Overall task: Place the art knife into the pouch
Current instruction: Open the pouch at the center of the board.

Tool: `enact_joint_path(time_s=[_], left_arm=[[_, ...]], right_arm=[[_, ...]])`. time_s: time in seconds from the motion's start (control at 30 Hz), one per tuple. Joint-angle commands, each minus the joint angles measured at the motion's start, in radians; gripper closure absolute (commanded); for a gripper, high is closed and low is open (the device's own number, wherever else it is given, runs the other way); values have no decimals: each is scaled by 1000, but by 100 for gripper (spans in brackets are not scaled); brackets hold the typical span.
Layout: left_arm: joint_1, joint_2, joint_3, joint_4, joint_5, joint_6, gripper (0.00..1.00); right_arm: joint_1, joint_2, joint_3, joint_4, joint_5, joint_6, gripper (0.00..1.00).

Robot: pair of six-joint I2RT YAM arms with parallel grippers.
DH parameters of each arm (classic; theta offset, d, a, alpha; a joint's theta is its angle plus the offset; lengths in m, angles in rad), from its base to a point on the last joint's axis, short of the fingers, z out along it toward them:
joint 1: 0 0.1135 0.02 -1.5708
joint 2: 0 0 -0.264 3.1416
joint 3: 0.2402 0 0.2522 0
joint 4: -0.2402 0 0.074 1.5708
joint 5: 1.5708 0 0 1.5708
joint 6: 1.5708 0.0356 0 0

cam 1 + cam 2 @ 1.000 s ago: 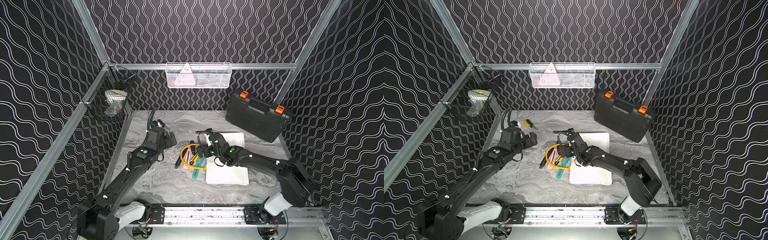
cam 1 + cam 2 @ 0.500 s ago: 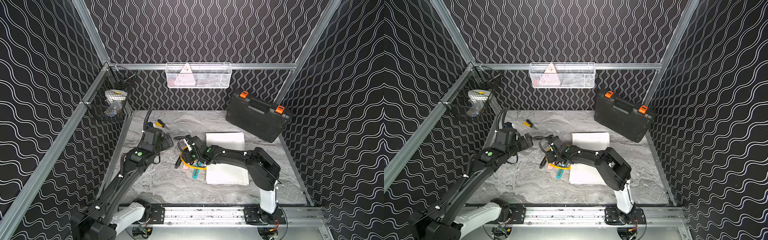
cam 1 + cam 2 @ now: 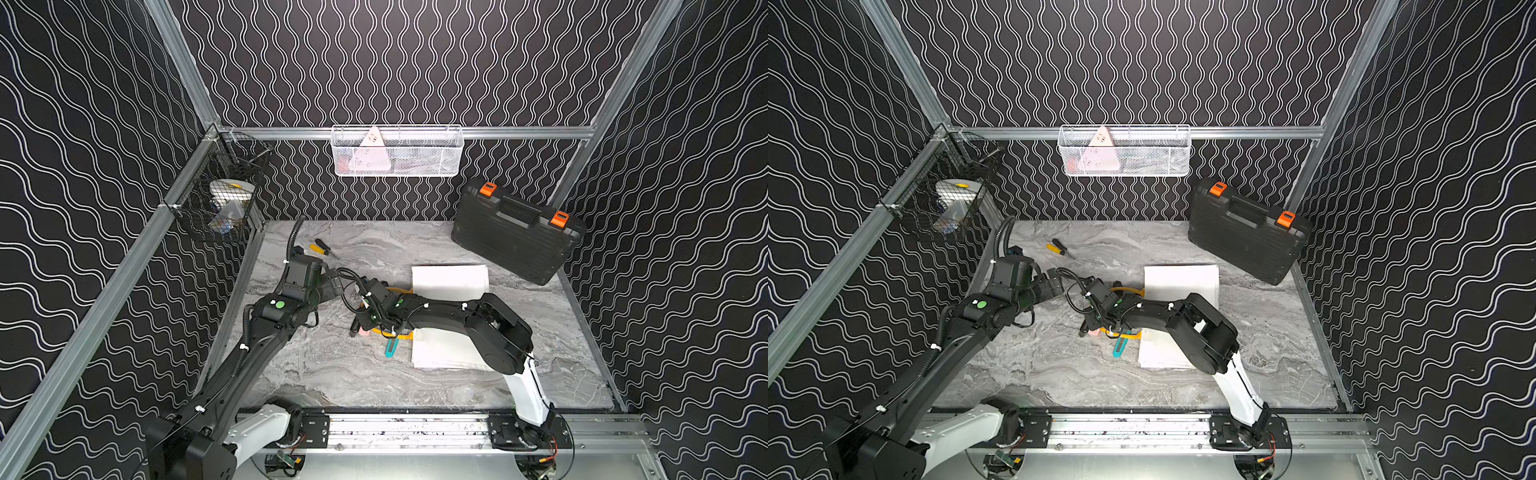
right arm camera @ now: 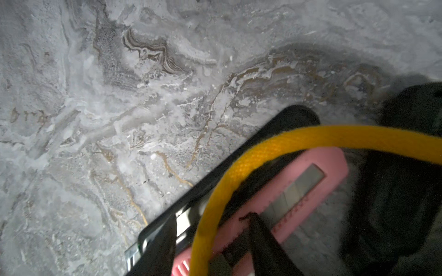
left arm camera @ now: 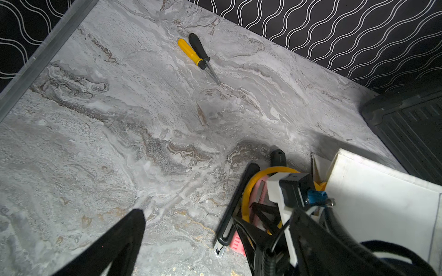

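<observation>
I'm straddling the pink art knife [image 4: 299, 181], lying on the counter [image 3: 332, 374] under the pouch [image 3: 451, 280]'s yellow handle [image 4: 311, 136], with the right claw [image 4: 211, 217] half-closed, grip unclear, for pickup, while the left claw [image 3: 334, 282] is waiting wide open and empty near the pouch.

The right gripper [image 3: 361, 326] has travelled toward 9 o'clock. A second ago it hung over the mouth edge of the pouch [image 3: 449, 280]. Now it sits low over the yellow handle [image 4: 311, 136], with one fingertip [image 4: 167, 234] over the black knife [image 4: 275, 126] and the other over the pink knife [image 4: 311, 172]. Its jaws, spread wide then, have narrowed yet remain apart. The right arm's elbow [image 3: 498, 332] has swung in from beyond the pouch's 4 o'clock corner to above its middle, hiding that part and baring its 12 o'clock end. The left arm's wrist [image 3: 305, 270] has edged slightly toward 9 o'clock.
</observation>
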Motion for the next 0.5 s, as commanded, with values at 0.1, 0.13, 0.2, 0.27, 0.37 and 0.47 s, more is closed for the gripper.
enact_joint_path(time_s=[0.1, 0.13, 0.2, 0.27, 0.37, 0.47], left_arm=[[17, 8, -12, 15, 40, 27, 2], [18, 9, -11, 16, 41, 27, 2], [22, 8, -14, 20, 46, 29, 2], [22, 8, -17, 23, 50, 29, 2], [22, 15, -21, 26, 52, 35, 2], [22, 28, -21, 28, 62, 37, 2]], right_arm=[[8, 10, 12, -73, 20, -12, 79], [8, 10, 10, -75, 24, -12, 82], [8, 9, 5, -72, 23, -11, 87], [8, 10, 10, -75, 27, -11, 94], [9, 5, 26, -87, 30, -16, 100], [7, -22, 59, -118, 36, -29, 100]])
